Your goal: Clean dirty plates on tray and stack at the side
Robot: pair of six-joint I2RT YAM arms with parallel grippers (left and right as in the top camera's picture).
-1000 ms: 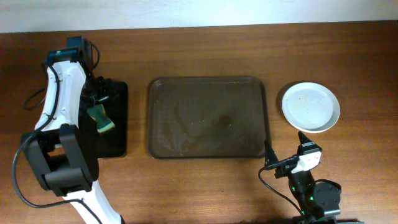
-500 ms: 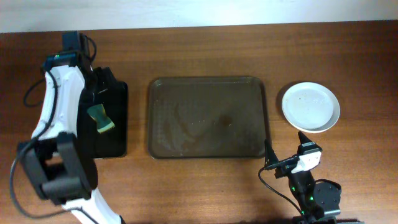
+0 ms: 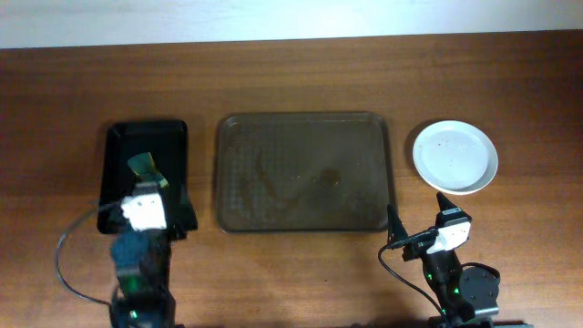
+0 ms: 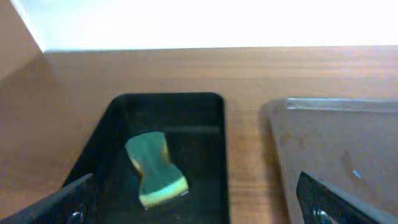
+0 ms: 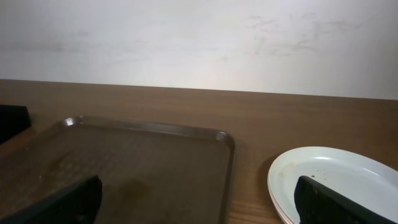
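Looking down on the wooden tabletop, we take the brown tray as our landmark. It lies at the middle, long side running left to right, and its textured floor shows pale streaks and a darker patch. To the right of the tray, apart from its rim, sit the plates. The top one is white with a few small specks. The right wrist view shows a layered edge at the near side, but we cannot tell how many lie beneath.

To the left of the tray, just beside it, a narrow black tray holds a green and yellow sponge, which lies tilted on the black floor.

Our left end effector hangs at the near end of the black tray, left of the brown tray's near corner, fingers spread wide and gripping nothing. Our right end effector hovers just off the brown tray's near right corner, nearer than the plates, also spread wide with nothing between its fingers. Its camera shows the tray ahead and the plates to the right.
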